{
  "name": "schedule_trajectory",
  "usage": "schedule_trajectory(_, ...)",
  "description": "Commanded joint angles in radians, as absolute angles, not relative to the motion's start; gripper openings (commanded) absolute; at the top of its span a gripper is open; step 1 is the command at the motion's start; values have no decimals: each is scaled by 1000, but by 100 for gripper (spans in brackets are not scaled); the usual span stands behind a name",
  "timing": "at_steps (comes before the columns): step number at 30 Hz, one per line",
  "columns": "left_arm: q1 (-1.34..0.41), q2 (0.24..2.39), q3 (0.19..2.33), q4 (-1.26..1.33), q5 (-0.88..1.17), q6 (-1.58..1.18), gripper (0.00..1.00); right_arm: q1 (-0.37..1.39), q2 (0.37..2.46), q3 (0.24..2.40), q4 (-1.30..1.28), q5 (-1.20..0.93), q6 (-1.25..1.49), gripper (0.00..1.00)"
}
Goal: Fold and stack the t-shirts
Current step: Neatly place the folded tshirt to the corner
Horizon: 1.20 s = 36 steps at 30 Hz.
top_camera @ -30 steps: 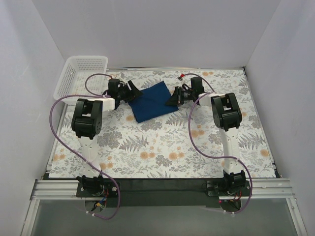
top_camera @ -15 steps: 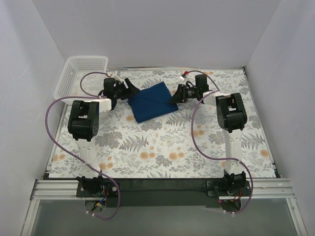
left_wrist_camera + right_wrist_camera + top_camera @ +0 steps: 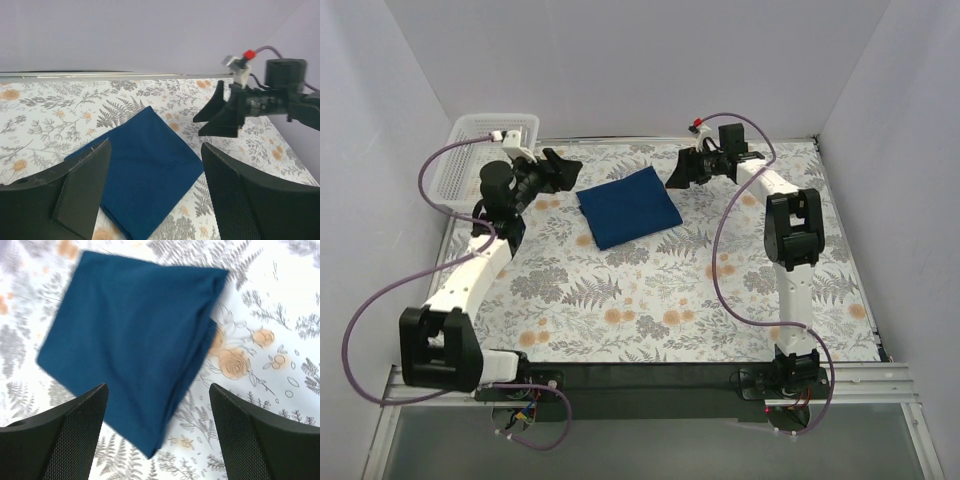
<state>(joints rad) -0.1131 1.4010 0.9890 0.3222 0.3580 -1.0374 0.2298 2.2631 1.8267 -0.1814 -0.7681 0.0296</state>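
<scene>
**Release after the fold.** At the far-left corner of the worktop (image 3: 650,290) stands a white mesh basket (image 3: 498,118); we cannot tell whether it holds more garments. Just to its right, the left gripper (image 3: 568,168) hangs above the surface, fingers spread with nothing between them, beside the cloth's left corner but apart from it. Near the far edge, a little left of centre, lies the navy t-shirt (image 3: 628,207), folded into a compact, slightly skewed rectangle with its print hidden. On its right, the right gripper (image 3: 677,178) is likewise spread and empty, clear of the cloth. We judge the step in hand to be letting go of the finished fold. To do it well, we would draw both grippers up and outward. The fingertips should stay off the layered edge shown in the right wrist view, since a snagged layer could undo the fold. The packet should lie flat as the base of the stack.
</scene>
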Motion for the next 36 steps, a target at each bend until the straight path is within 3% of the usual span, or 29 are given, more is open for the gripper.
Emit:
schedule_trajectory(1, -107, 1220, 898, 198, 327, -973, 68, 247, 2342, 1904, -348, -664, -48, 74)
schedule_trajectory(8, -107, 919, 718, 42, 311, -954, 68, 275, 2408, 1942, -403, -670, -51, 71)
schedule_trajectory(18, -107, 684, 600, -109, 325, -1008, 69, 336, 2434, 1893, -426, -693, -32, 68)
schedule_trajectory(21, -107, 641, 588, -130, 333, -1017, 68, 330, 2439, 1905, -425, -640, -8, 60)
schedule_trajectory(25, -107, 618, 589, -163, 330, -1012, 68, 305, 2436, 1916, -425, -603, 35, 32)
schedule_trajectory(27, -107, 611, 591, -173, 331, -1012, 68, 285, 2428, 1901, -422, -600, 34, 25)
schedule_trajectory(31, -107, 600, 580, -175, 344, -1020, 68, 243, 2389, 1859, -419, -615, 22, 2)
schedule_trajectory(36, -107, 592, 568, -172, 365, -1031, 68, 143, 2310, 1751, -417, -597, -52, 1)
